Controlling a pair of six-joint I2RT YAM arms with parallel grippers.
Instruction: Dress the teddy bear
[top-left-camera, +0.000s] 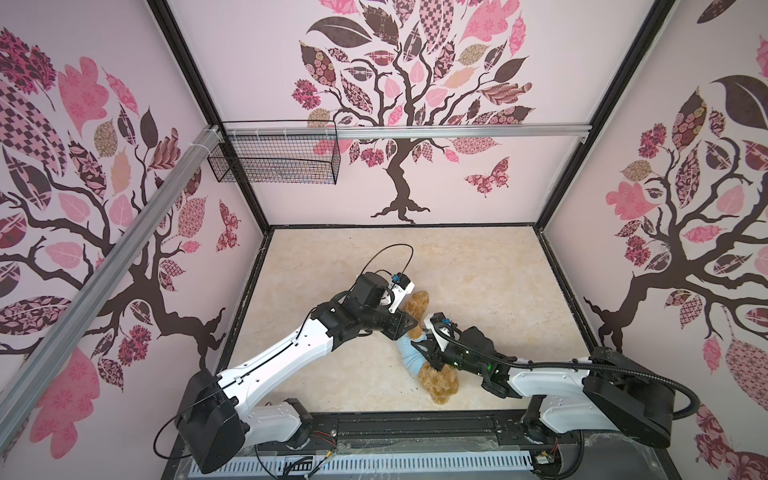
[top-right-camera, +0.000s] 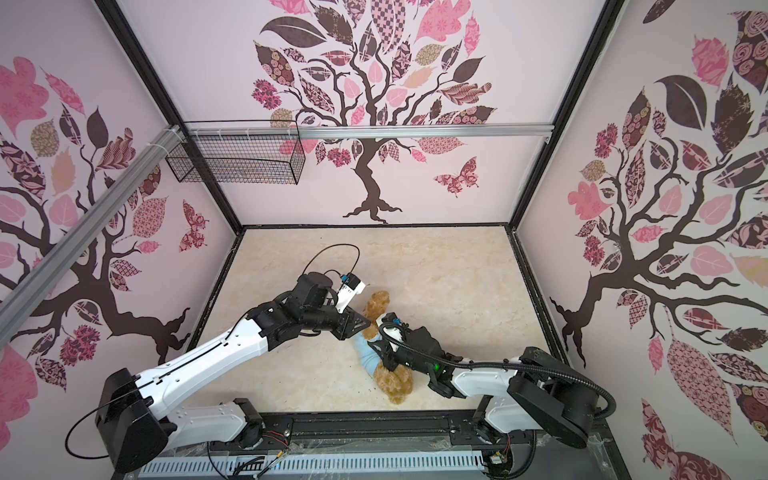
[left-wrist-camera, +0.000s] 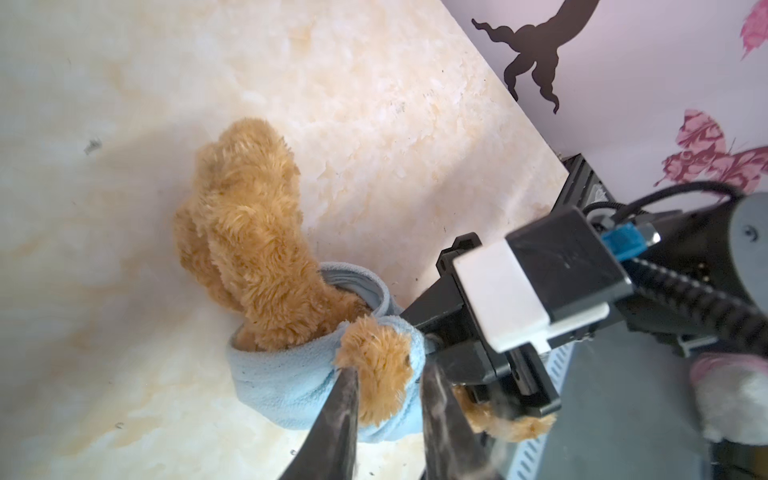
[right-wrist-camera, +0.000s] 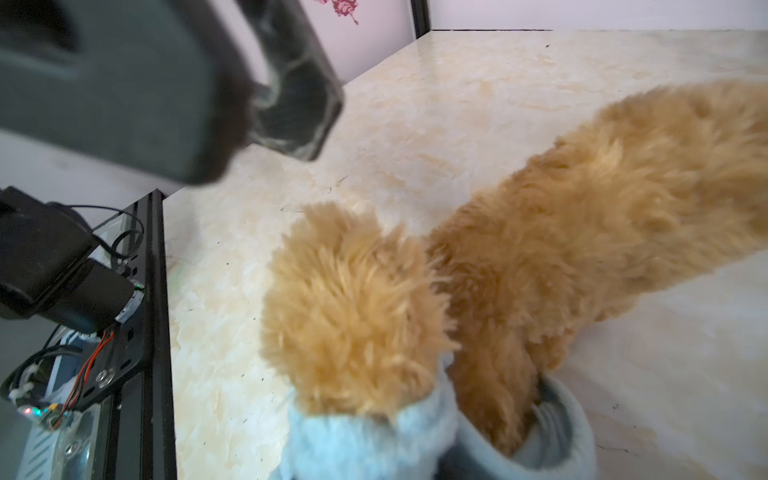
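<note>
Marble-look tabletop (top-left-camera: 478, 270), pink tree-decal walls (top-left-camera: 266, 83); teddy bear (top-left-camera: 440, 382) lying near front.

**No legible writing in any view**

No text, label, brand name, number or sign can be read in these pictures. In the left wrist view, the black wrist camera housing (left-wrist-camera: 557, 257) on the right arm carries a faint moulded mark. It is too blurred to make out as letters or figures.
</note>
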